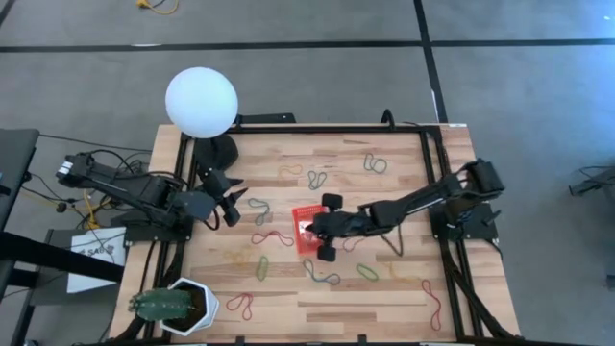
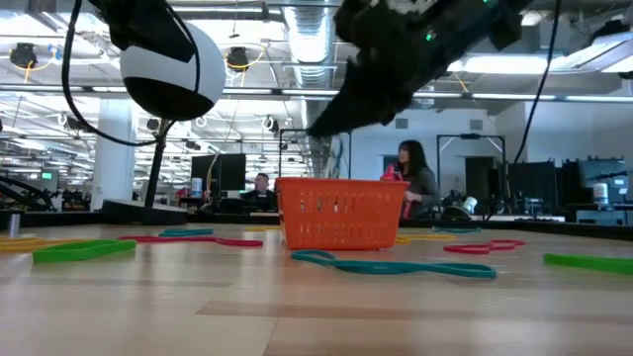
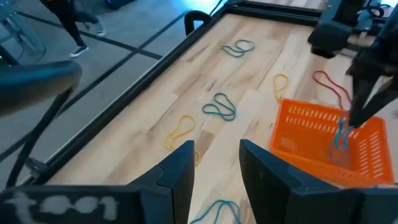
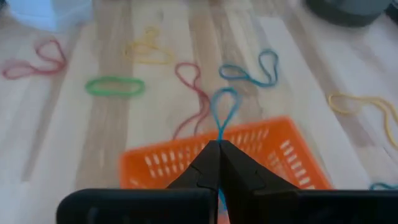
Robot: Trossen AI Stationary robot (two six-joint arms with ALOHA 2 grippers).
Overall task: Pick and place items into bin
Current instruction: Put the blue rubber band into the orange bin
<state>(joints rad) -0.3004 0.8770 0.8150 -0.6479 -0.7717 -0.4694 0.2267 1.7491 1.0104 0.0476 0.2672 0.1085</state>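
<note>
Teal band (image 2: 396, 265) nearest camera, limp. Right gripper (image 4: 219, 149) pinches blue loop (image 4: 225, 112) — light, floppy — over bin (image 4: 186, 162); left gripper (image 3: 214, 165) fingers apart, empty.

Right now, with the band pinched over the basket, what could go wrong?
1. The right tool pinches a limp blue band near its middle, above the basket. Part of the loop seems to hang past the rim, so it could drape over the edge or fall outside when let go.
2. The basket looks light. If the tool bumps its wall, it may slide toward the red band lying nearby.
</note>
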